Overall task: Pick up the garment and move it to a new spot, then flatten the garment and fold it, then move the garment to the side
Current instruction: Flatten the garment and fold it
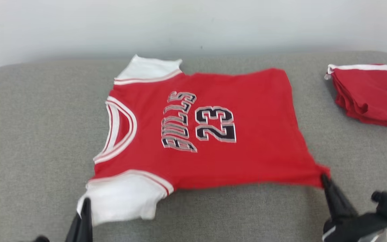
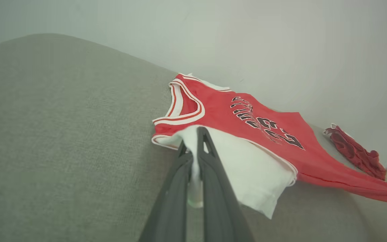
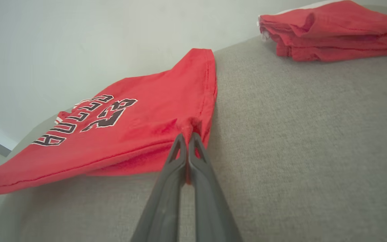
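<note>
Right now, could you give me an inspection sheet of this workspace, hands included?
Surface: grey padded surface, fabric-covered.
Job's things: red jersey spread out, number 23 face up, collar toward the robot's left.
Clutter: folded red garment at the far right, apart from the jersey.
Hands: left hand shut on the jersey's white sleeve; right hand shut on its red hem corner.
Cables: nothing seen.
Surroundings: pale wall behind.

Grey fabric surface (image 1: 29, 134): jersey (image 1: 254, 134), folded red garment (image 1: 371, 94).

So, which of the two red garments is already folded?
The small garment at the far right: a compact stack with a white band. The number 23 jersey lies spread out.
</note>
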Available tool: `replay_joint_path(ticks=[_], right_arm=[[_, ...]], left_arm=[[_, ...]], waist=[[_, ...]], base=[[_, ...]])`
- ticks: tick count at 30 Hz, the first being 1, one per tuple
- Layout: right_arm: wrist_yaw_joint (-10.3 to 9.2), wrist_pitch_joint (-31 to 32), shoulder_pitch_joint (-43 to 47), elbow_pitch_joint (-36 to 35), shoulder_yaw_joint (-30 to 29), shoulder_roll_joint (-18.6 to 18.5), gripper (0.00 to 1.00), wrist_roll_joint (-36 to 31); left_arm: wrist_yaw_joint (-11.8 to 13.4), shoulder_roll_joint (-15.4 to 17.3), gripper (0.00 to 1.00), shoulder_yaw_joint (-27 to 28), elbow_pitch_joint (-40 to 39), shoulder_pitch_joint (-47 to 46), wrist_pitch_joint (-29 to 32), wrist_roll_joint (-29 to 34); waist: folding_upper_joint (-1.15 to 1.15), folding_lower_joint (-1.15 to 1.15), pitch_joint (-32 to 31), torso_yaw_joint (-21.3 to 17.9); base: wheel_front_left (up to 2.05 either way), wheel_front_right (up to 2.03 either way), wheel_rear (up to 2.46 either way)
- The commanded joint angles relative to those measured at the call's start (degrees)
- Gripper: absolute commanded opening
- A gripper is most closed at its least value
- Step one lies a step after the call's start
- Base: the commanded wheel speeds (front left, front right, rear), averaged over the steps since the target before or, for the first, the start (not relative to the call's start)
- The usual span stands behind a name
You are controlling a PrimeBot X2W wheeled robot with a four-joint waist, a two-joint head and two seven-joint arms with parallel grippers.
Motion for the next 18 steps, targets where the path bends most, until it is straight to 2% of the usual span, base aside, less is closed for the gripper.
replay_joint_path(ticks=[1,5,10,14,18], right_arm=[[-0.16,0.3,1.1,-0.3,-0.1,0.2,0.00,-0.9],[-0.16,1.5,6.7,-0.6,-1.5,1.2,0.00,-1.8],[-0.16,3.3,12.8,-1.5,-2.4,1.3,0.00,-3.3],[-0.16,3.8,14.6,-2.8,-3.0,2.3,0.00,-3.5],[-0.16,3.9,13.1,-4.5,-1.3,2.5,0.00,-2.9]], left_arm=[[-0.3,-0.6,0.00,0.4,0.3,1.1,-0.2,0.4],[-1.7,-2.8,0.00,0.8,2.6,5.9,-0.2,1.0],[-3.6,-4.0,0.00,0.3,5.0,10.4,-0.2,1.4],[-4.0,-4.4,0.00,0.5,5.4,10.4,-0.2,2.0],[-5.5,-3.8,0.00,0.0,5.6,7.4,0.3,3.1]], waist=[[0.01,0.01,-1.0,0.5],[0.01,0.01,-2.9,1.0],[0.01,0.01,-4.3,1.6],[0.01,0.01,-3.9,1.4],[0.01,0.01,-3.5,0.6]], base=[[0.00,0.00,0.00],[0.00,0.00,0.00],[0.00,0.00,0.00],[0.00,0.00,0.00],[0.00,0.00,0.00]])
